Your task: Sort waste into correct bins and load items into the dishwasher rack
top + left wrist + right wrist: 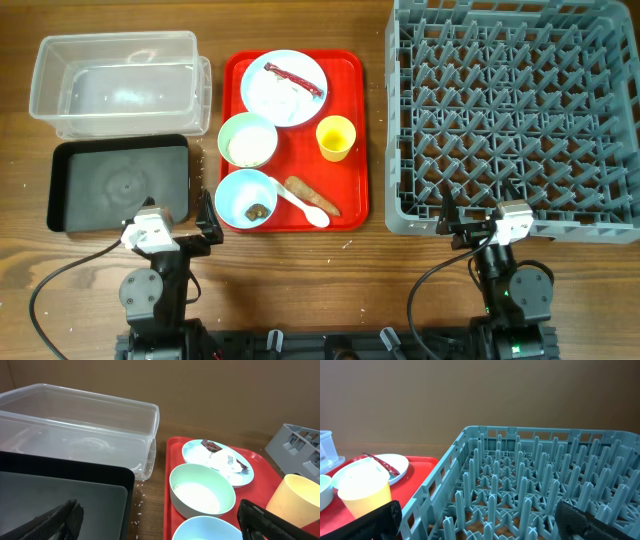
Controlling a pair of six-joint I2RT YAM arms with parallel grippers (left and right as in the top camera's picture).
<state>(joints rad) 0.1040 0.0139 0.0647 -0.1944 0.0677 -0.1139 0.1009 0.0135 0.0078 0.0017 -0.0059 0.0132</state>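
The large square grey plastic dishwasher rack (515, 110) stands just right of the flat red serving tray (352, 190) with its pegs bare. It was probably set there so the right arm can carry crockery across in one short move. On the tray's left sit the two bins, the clear plastic rectangular tub (115, 85) level with its far half and the shallower black rectangular tray (115, 185) level with its near half. Both look empty and lie on the left arm's side. The left gripper (208, 222) hovers just off the tray's near left corner, and the right gripper (450, 218) is off its near right, by the rack's corner. Each has its fingers spread wide with nothing between them, placed for a first pick. Everything to be sorted is gathered on the red tray. At its far edge the pale blue round plate (258, 85) carries the crumpled white tissue (285, 102) and the red wrapper (295, 78). At mid-left the pale green bowl (270, 130) holds white rice-like grains (247, 146). At the near left the light blue bowl (235, 190) holds brown food scraps (258, 211). The small yellow cup (335, 138) stands upright at mid-right. Near the front edge the white spoon (300, 205) lies right alongside the long brown food piece (312, 196). I judge the dishes cannot be racked until their waste is removed, so no step is done yet.
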